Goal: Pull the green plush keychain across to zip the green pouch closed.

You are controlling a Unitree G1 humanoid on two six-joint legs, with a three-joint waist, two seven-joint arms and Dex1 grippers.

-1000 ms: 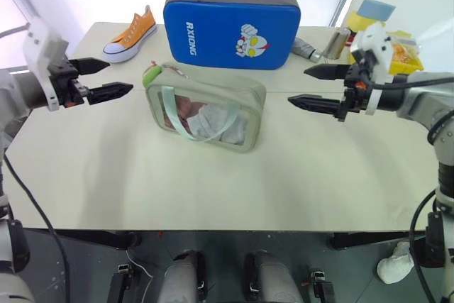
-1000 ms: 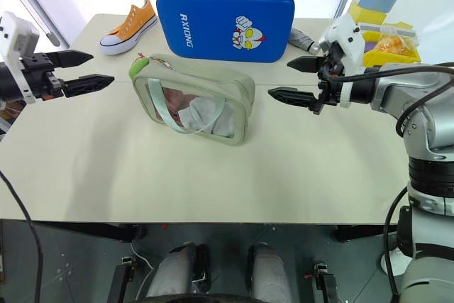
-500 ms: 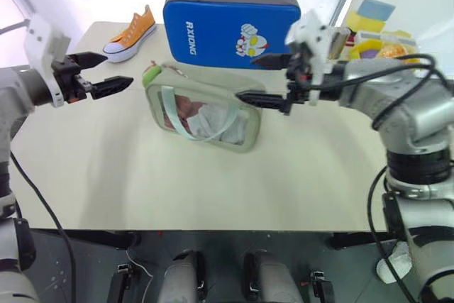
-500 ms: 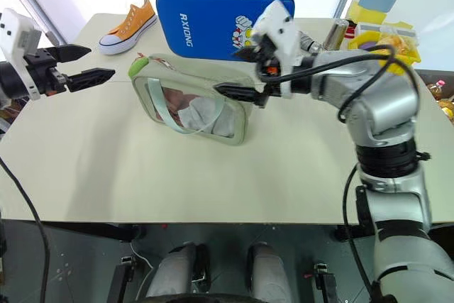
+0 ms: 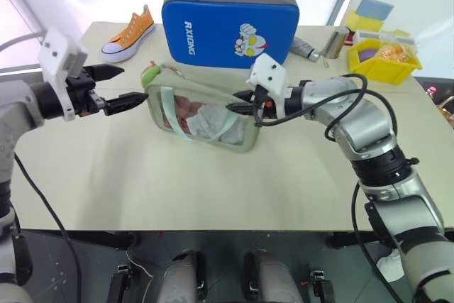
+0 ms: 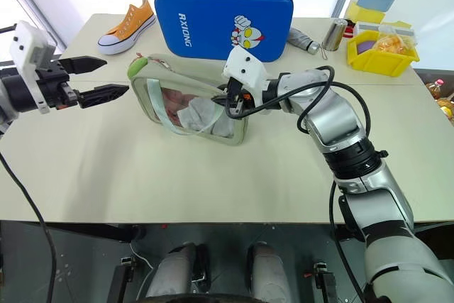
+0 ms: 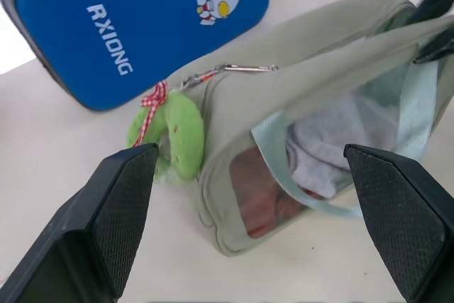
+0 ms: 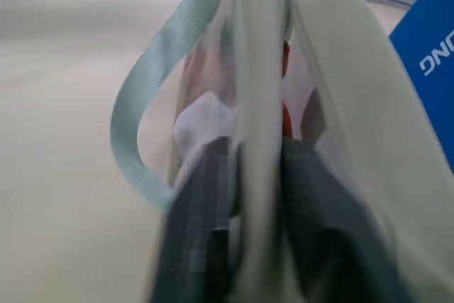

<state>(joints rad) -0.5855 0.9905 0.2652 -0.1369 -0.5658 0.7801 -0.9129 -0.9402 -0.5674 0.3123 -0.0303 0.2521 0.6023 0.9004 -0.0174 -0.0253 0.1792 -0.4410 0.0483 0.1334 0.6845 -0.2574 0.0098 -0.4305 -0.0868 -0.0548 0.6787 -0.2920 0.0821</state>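
since a second ago the right gripper (image 6: 228, 97) has swung across and pinched shut on the pouch (image 5: 213, 97) rim at its right end. left gripper (image 5: 122, 89) hangs wide open, empty, near the keychain (image 7: 176, 133) at the pouch's left end. plush looks soft and light; grip its body.

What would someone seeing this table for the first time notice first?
The green pouch at mid-table draws the eye, with the right tool shut on its top edge at the end on the robot's right. The green plush keychain hangs at the opposite end, where the open left tool hovers close by. Behind the pouch stands a big blue padded case, with an orange sneaker to its left.
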